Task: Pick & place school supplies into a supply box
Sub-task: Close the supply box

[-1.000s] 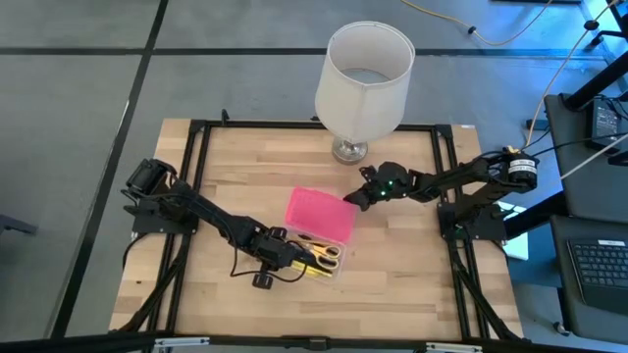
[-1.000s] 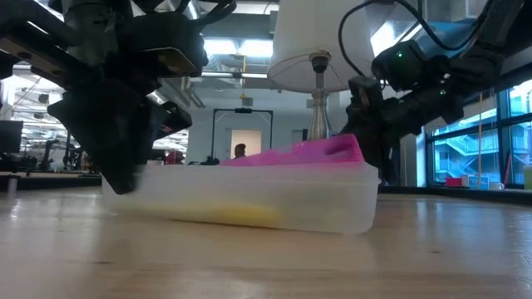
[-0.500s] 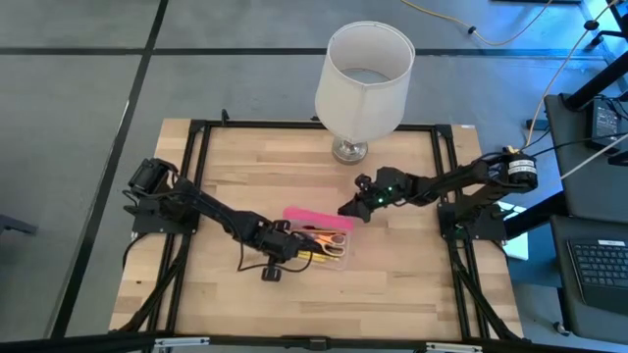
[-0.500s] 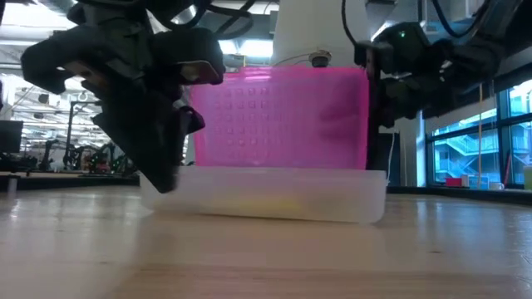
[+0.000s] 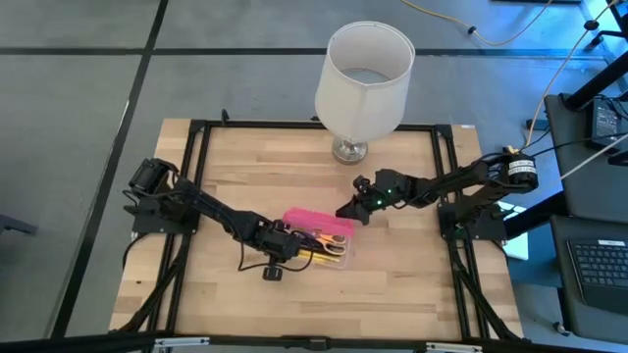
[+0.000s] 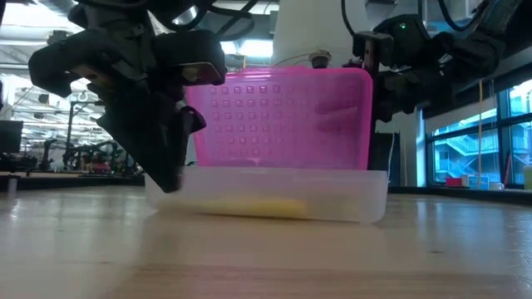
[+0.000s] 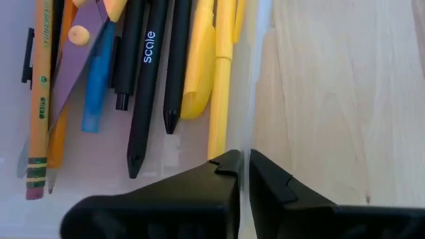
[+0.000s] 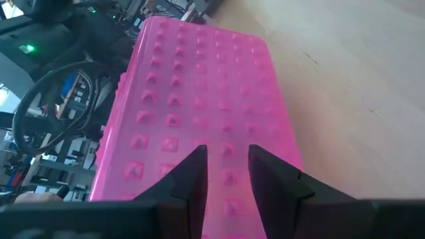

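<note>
The supply box (image 5: 329, 253), a clear tray, lies mid-table on its flat bottom. Its pink lid (image 5: 317, 218) stands upright along the far long side, and shows broad in the low view (image 6: 283, 116). Inside lie yellow pencils (image 7: 222, 79), black pens (image 7: 149, 86) and orange-handled scissors (image 5: 332, 254). My left gripper (image 5: 286, 245) is shut on the tray's near long side, by its left corner. My right gripper (image 5: 345, 210) is part open against the lid's back near its right end, up near its top corner (image 6: 366, 79). My left gripper pinches the tray's thin clear near long wall (image 7: 246, 143), by its left corner, between its two fingers, one inside and one outside. The fingers come steeply from above. The tray stays flat on the table. My right gripper props the lid from behind with its part-open fingers, coming nearly level from the table's right. The lid stands upright on its hinged lower edge.
A large white lamp (image 5: 363, 78) stands at the table's far edge, its metal foot (image 5: 348, 150) just behind the right gripper. Bare wood (image 5: 392, 294) lies near and right of the box. Black frame rails (image 5: 186, 196) run along the table's sides.
My right gripper has moved up and toward the near-left, swinging the pink lid from lying tilted back behind the tray to standing upright. The tray has stayed on the table, with my left gripper still shut on its near long side.
</note>
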{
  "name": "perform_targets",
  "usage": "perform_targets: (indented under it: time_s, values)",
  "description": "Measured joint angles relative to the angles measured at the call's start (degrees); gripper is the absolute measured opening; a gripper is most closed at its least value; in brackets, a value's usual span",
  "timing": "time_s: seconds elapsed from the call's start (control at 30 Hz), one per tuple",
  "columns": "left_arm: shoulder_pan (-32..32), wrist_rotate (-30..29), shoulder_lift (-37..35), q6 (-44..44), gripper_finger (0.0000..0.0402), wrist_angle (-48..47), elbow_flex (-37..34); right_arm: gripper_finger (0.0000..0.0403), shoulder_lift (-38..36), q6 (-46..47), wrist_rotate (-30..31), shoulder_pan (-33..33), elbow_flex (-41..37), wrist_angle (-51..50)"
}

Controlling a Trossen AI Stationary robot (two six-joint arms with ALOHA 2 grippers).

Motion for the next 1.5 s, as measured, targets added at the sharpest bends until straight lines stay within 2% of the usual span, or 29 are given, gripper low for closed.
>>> perform_targets:
  time_s: [0.47, 0.7, 0.93, 1.27, 1.5]
  values:
    - [0.0, -0.8, 0.1, -0.1, 0.009, -0.4, 3.2, 0.0114, 0.0, -1.3, -0.7, 0.0, 0.0, 0.0]
    - [0.0, 1.4, 0.0, -1.1, 0.0116, -0.3, 3.2, 0.0114, 0.0, -1.3, -0.8, 0.0, 0.0, 0.0]
    - [0.0, 3.5, -0.4, -1.5, 0.0115, -0.2, 3.3, 0.0114, 0.0, -1.2, -1.7, -0.1, 0.0, 0.1]
    - [-0.5, -2.1, -3.0, -1.7, 0.0106, -2.0, 3.3, 0.0114, 0.0, -1.1, -1.7, -0.1, -0.1, 0.3]
    - [-3.4, -6.0, -3.1, -2.1, 0.0104, -2.0, 3.3, 0.0114, 0.0, -1.0, -1.7, -0.1, -0.1, 0.3]
